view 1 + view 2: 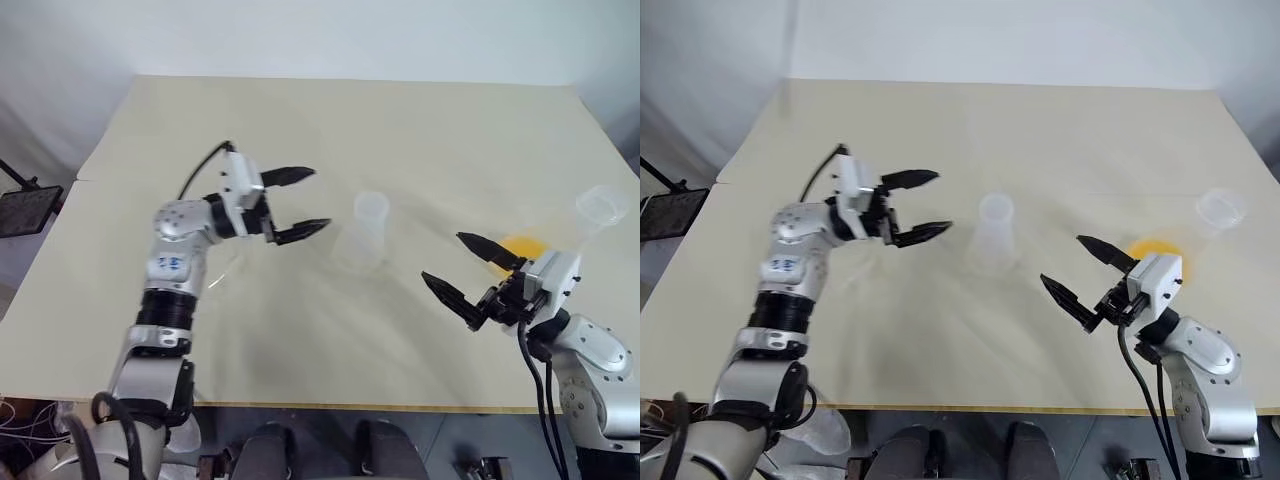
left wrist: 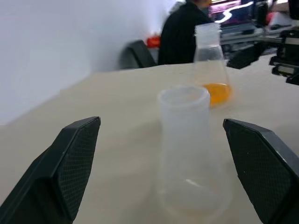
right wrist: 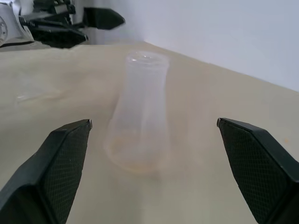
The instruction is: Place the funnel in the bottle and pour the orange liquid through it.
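Right gripper (image 1: 461, 268) nearest, black fingers spread wide, empty. Left gripper (image 1: 297, 204) likewise agape, empty. Between them, upright on beige table (image 1: 400, 130): clear conical bottle (image 1: 364, 233). Farther right, second clear flask (image 1: 585, 221) with translucent orange liquid (image 1: 524, 245). Faint clear object beside left arm, possibly the funnel.

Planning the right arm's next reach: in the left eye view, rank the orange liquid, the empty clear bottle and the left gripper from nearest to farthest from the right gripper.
1. The orange liquid, in the flask standing just behind the right gripper, toward the table's right edge.
2. The empty bottle, upright mid-table, to the gripper's left.
3. The left gripper, open, past the bottle on the left.
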Motion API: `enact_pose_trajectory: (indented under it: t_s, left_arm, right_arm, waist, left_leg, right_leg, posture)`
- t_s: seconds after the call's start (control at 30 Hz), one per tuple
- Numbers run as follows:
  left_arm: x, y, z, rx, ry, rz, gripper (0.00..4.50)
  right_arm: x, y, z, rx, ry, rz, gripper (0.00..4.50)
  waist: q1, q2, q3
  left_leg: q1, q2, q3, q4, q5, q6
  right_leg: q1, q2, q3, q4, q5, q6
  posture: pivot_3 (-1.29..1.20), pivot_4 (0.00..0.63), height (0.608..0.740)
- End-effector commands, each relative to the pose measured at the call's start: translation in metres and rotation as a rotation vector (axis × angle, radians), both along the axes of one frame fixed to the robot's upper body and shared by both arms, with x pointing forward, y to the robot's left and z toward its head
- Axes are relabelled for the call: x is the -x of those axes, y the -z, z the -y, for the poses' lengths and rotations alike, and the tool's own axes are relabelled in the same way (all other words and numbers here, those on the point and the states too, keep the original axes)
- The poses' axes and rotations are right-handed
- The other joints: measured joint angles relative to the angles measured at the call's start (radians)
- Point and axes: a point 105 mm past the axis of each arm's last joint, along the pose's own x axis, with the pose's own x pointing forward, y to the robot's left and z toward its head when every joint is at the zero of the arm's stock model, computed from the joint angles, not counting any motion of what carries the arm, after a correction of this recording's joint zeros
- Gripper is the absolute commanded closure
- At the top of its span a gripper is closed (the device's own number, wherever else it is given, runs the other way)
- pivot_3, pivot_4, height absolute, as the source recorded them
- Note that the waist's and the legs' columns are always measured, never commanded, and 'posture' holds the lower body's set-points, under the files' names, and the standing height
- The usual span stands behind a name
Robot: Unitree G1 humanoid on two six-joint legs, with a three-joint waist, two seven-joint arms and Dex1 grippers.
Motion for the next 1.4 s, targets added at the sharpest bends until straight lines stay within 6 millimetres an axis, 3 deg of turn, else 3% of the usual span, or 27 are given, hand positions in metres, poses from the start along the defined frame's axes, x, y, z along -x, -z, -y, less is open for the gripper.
enact_pose_trajectory:
  t_s: [0.03, 0.13, 0.33, 0.43, 0.53, 0.67, 0.9, 1.0, 1.07, 1.4]
  left_arm:
    - [0.012, -0.013, -0.026, 0.042, -0.076, 0.04, 0.05]
    - [0.038, 0.007, -0.076, 0.025, -0.263, -0.011, 0.05]
    - [0.084, 0.045, -0.123, 0.04, -0.499, -0.141, 0.05]
    - [0.119, 0.071, -0.148, 0.072, -0.663, -0.221, 0.05]
    - [0.142, 0.085, -0.154, 0.069, -0.739, -0.274, 0.05]
    - [0.157, 0.098, -0.15, 0.067, -0.773, -0.315, 0.05]
    - [0.149, 0.1, -0.116, 0.114, -0.699, -0.345, 0.05]
    - [0.142, 0.102, -0.081, 0.178, -0.572, -0.418, 0.05]
    - [0.133, 0.105, -0.069, 0.16, -0.563, -0.41, 0.05]
    - [0.061, 0.128, -0.057, 0.148, -0.683, -0.437, 0.05]
  right_arm:
    - [0.0, -0.013, -0.004, -0.014, -0.056, 0.053, 0.0]
    - [0.0, -0.018, -0.017, 0.051, -0.21, 0.045, 0.0]
    - [0.002, -0.018, -0.029, 0.181, -0.399, 0.023, 0.0]
    - [0.003, -0.022, -0.04, 0.184, -0.473, 0.021, 0.0]
    - [0.004, -0.019, -0.047, 0.189, -0.515, 0.011, 0.0]
    - [0.001, -0.014, -0.047, 0.184, -0.522, -0.006, 0.0]
    - [-0.005, -0.007, -0.033, 0.187, -0.457, -0.028, 0.0]
    - [-0.005, -0.001, -0.026, 0.191, -0.423, -0.046, 0.0]
    - [-0.003, 0.001, -0.025, 0.188, -0.412, -0.047, 0.0]
    - [0.004, 0.0, -0.028, 0.156, -0.353, -0.034, 0.0]
  waist:
    - [0.0, 0.0, 0.0]
    - [-0.02, 0.0, 0.0]
    - [-0.019, 0.0, 0.0]
    - [-0.018, 0.0, 0.0]
    - [-0.015, 0.0, 0.0]
    - [0.006, 0.0, 0.0]
    - [0.013, 0.0, 0.0]
    - [0.016, 0.0, 0.0]
    - [0.016, 0.0, 0.0]
    - [0.016, 0.001, -0.001]
  left_leg:
    - [0.0, 0.0, -0.002, 0.0, 0.0, 0.0]
    - [0.0, 0.0, -0.004, 0.0, 0.0, 0.001]
    - [0.001, 0.003, -0.01, 0.0, 0.0, 0.001]
    - [0.002, 0.002, -0.01, 0.0, -0.001, 0.001]
    - [0.005, 0.001, -0.01, 0.0, -0.001, 0.002]
    - [0.006, 0.0, -0.012, 0.001, -0.002, 0.003]
    - [0.006, -0.001, -0.011, 0.001, -0.003, 0.004]
    - [0.006, -0.001, -0.011, 0.001, -0.003, 0.004]
    - [0.006, -0.001, -0.011, 0.001, -0.003, 0.004]
    - [0.006, -0.001, -0.009, 0.002, -0.003, 0.003]
  right_leg:
    - [0.0, 0.0, 0.0, 0.0, 0.0, 0.0]
    - [0.0, -0.001, 0.001, 0.0, 0.0, 0.0]
    - [0.004, -0.002, -0.001, -0.001, 0.0, 0.0]
    - [0.005, -0.004, 0.0, -0.002, 0.0, 0.0]
    - [0.01, -0.006, -0.001, -0.003, 0.0, 0.0]
    - [0.012, -0.007, -0.002, -0.004, 0.0, 0.0]
    - [0.012, -0.008, -0.002, -0.005, 0.0, 0.0]
    - [0.012, -0.008, -0.003, -0.005, 0.0, 0.0]
    - [0.012, -0.008, -0.002, -0.005, 0.0, 0.0]
    - [0.012, -0.003, -0.002, -0.005, 0.0, 0.0]
  posture:
    - [0.0, 0.15, 0.74]
    - [0.0, 0.15, 0.74]
    - [0.0, 0.15, 0.74]
    - [0.0, 0.15, 0.74]
    - [0.0, 0.15, 0.74]
    - [0.0, 0.15, 0.74]
    - [0.0, 0.15, 0.74]
    - [0.0, 0.15, 0.74]
    - [0.0, 0.15, 0.74]
    - [0.0, 0.15, 0.74]
